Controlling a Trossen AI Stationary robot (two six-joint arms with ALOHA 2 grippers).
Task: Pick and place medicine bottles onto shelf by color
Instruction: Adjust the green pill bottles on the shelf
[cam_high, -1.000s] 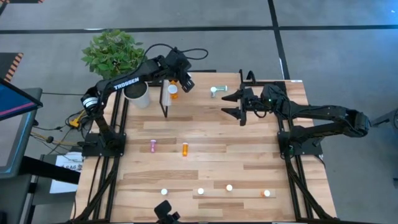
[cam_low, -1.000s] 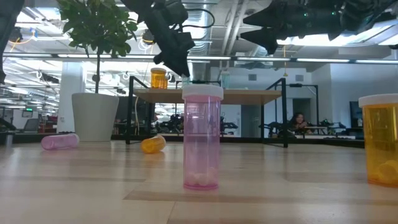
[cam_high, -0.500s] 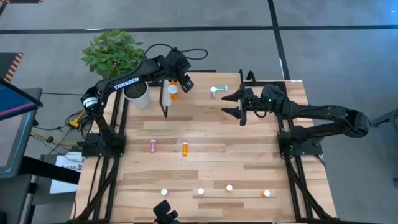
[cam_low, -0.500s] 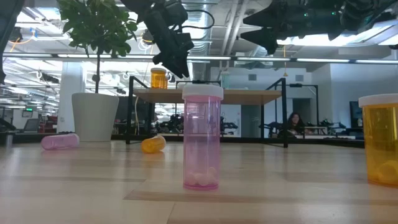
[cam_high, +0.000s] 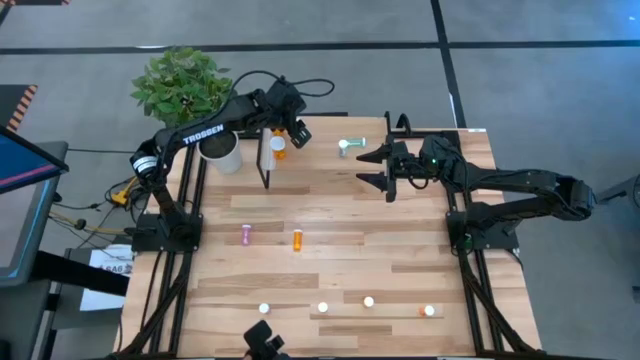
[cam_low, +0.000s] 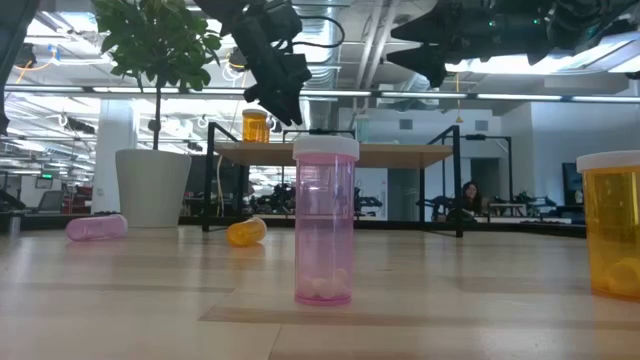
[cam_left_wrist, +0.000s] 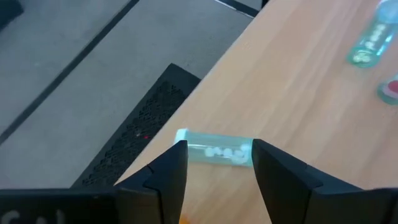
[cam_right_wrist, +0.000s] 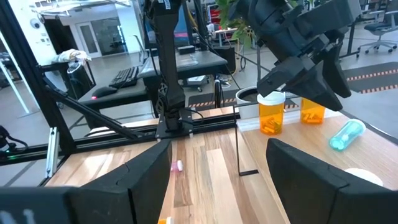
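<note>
— Four capped bottles upright in a row along the near edge of the surface. Farther in, lying flat and just apart: a pink bottle and an orange bottle.

— And on the shelf?

— Toward its left end, a second orange one, standing upright. Beyond that end, a white plant pot on the surface.

— Left tool?

— Left tool hanging above the shelf, close beside that standing bottle, fingers partly apart and gripping nothing. Past them, a teal bottle on its side near a wooden edge, not touched.

— Right tool?

— Right tool raised over the far right part of the surface, spread wide, empty.
</note>
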